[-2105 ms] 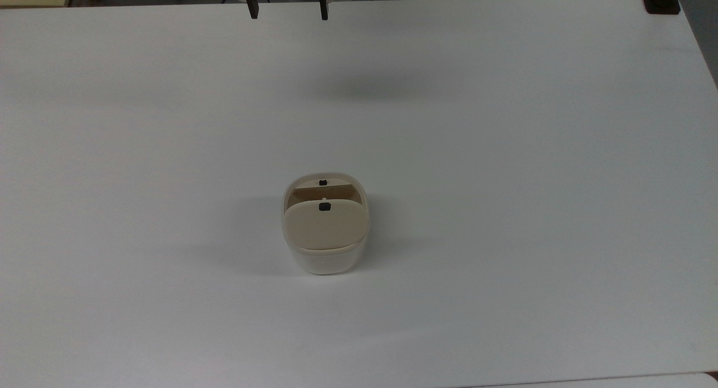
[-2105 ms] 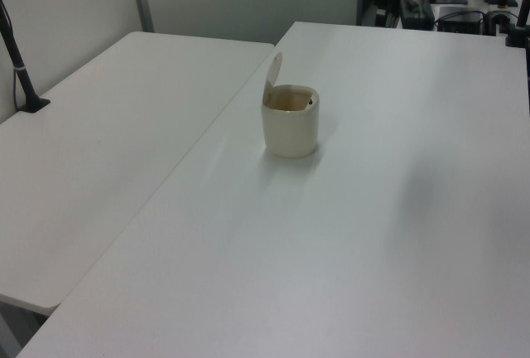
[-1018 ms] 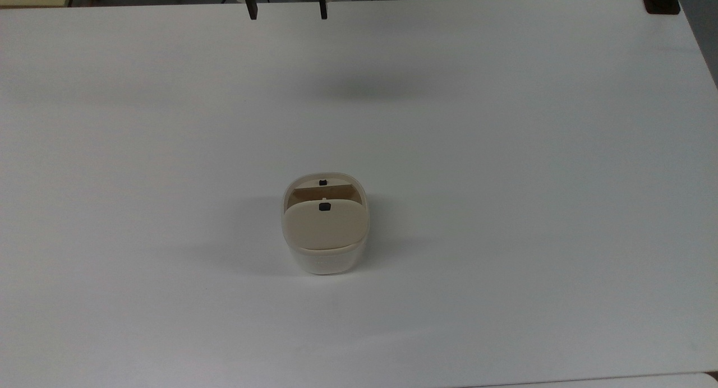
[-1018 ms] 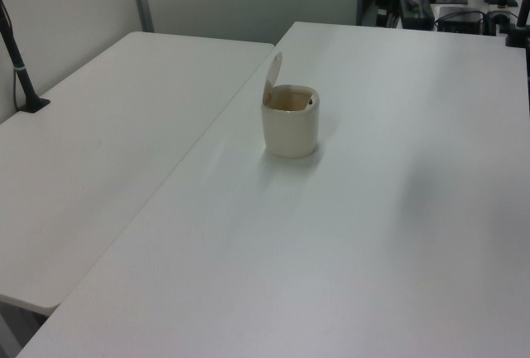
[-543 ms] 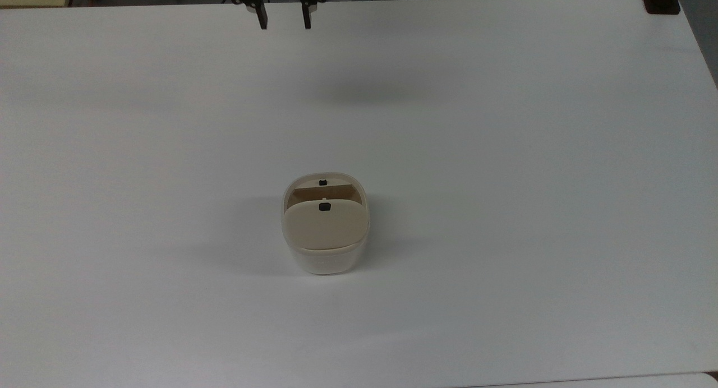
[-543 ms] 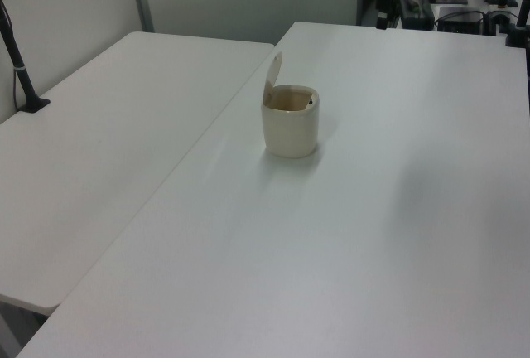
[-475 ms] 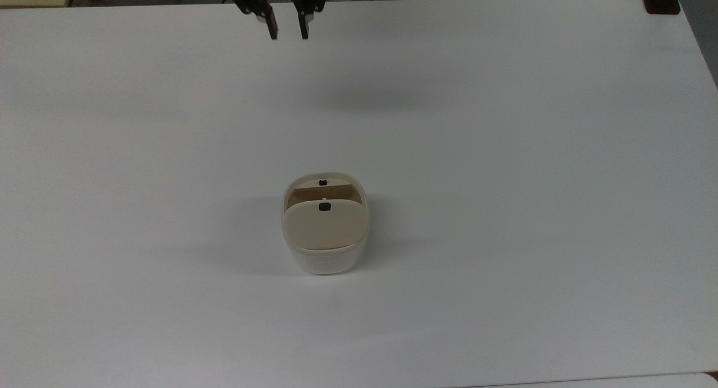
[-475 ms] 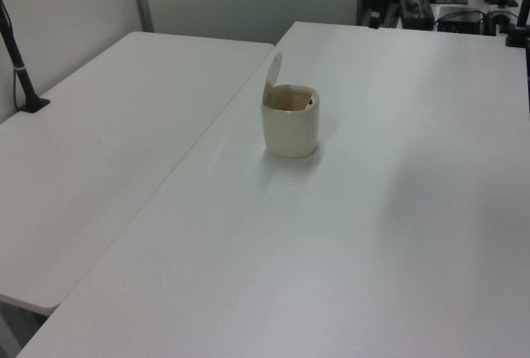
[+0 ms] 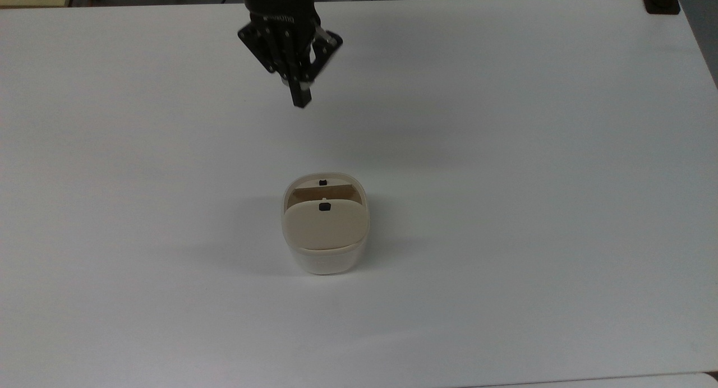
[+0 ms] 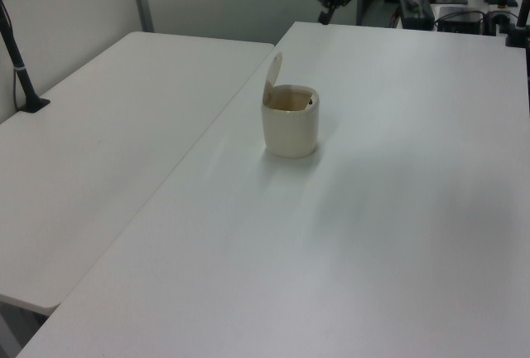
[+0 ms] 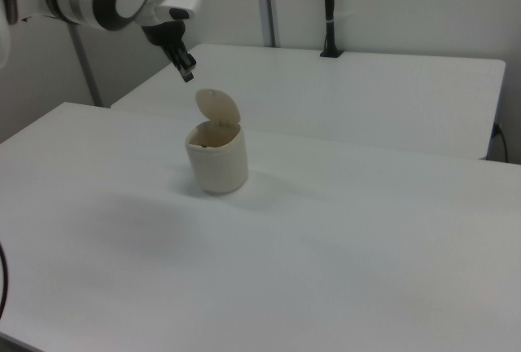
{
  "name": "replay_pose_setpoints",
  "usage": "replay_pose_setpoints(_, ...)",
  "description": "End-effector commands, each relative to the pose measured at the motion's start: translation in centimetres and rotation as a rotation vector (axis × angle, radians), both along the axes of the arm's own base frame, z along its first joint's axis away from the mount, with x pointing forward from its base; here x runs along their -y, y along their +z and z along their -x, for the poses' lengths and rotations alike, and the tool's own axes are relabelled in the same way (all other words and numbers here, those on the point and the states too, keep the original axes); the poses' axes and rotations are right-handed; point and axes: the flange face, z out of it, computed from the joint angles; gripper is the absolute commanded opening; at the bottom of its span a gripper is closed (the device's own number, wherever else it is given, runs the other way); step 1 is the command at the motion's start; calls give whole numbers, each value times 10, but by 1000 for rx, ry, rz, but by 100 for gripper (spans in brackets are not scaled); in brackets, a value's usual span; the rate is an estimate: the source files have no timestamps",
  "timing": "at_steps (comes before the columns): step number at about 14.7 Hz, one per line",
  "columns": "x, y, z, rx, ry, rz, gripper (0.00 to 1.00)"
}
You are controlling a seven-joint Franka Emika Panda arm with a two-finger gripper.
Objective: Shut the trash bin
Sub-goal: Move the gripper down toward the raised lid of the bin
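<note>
Currently, bin (image 9: 325, 225): mid-desk (image 9: 505, 152), upright
Lid (image 11: 218, 107): raised, not yet closed
Gripper (image 9: 301, 99): fingers pressed together, empty, above the desk, well apart from bin
Remaining: reach lid, push it down

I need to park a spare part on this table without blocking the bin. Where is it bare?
The table is bare on every side of the trash bin, its lid standing open. Widest patches in the top view: both flanks and the strip toward the bottom edge. Avoid the stretch between the bin and the gripper, which hangs above it.
</note>
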Motion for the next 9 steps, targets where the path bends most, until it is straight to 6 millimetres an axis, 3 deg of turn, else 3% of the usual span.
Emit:
replay_pose_setpoints(1, -9, -4, -31, 62, -182, -97, 0)
replay_pose_setpoints(5, -16, -19, -54, 159, -349, -202, 0)
replay_pose_setpoints(9, -30, -42, -69, 196, -399, -249, 0)
